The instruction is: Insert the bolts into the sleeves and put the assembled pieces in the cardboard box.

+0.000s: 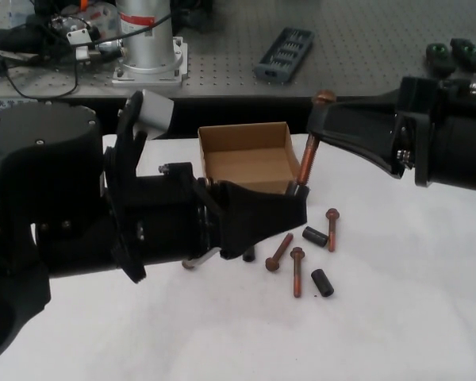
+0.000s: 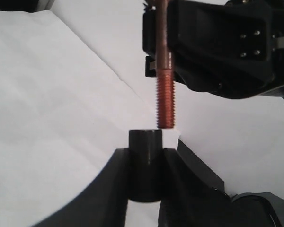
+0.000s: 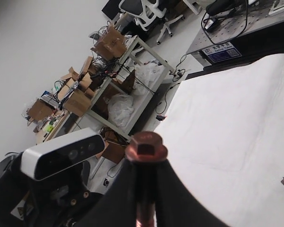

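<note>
Left hand (image 2: pixel 146 158) grips a sleeve (image 2: pixel 145 141); right hand (image 3: pixel 145 176) pinches a bolt (image 2: pixel 164 94) just above; next, lower it straight in.

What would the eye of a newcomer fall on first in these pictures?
The copper bolt, held upright in the right gripper, its threaded tip close above the black sleeve clamped in the left gripper. Just beyond them stands the open cardboard box, and loose bolts and sleeves lie on the white cloth nearby.

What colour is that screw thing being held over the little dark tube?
The bolt is coppery reddish-brown; the left wrist view shows it best.
</note>
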